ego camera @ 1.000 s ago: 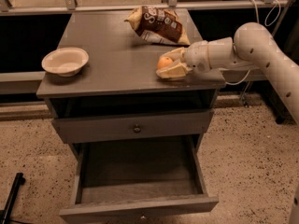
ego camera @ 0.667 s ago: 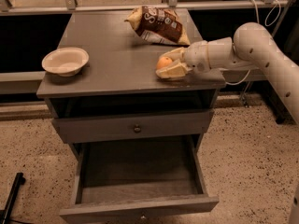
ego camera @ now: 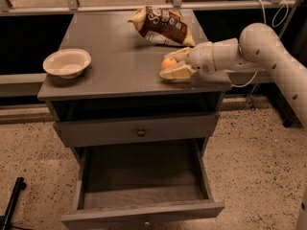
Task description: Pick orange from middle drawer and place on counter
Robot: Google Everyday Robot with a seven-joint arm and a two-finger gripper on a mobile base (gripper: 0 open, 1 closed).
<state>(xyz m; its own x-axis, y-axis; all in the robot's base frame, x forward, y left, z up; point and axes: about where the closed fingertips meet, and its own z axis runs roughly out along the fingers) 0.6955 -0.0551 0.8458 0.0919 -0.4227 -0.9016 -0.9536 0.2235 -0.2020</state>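
Observation:
The orange [ego camera: 168,63] sits low at the right front of the counter [ego camera: 120,66], between my gripper's fingers. My gripper [ego camera: 171,64] reaches in from the right, level with the countertop, and its two cream fingers [ego camera: 176,73] spread open around the orange. I cannot tell whether the orange touches the counter top. The middle drawer [ego camera: 144,181] is pulled fully open below and its floor is bare.
A brown-and-yellow chip bag [ego camera: 162,25] lies at the back of the counter, just behind the gripper. A cream bowl [ego camera: 67,62] stands at the counter's left front. The drawer front with a round knob [ego camera: 140,132] is closed. A speckled floor surrounds the cabinet.

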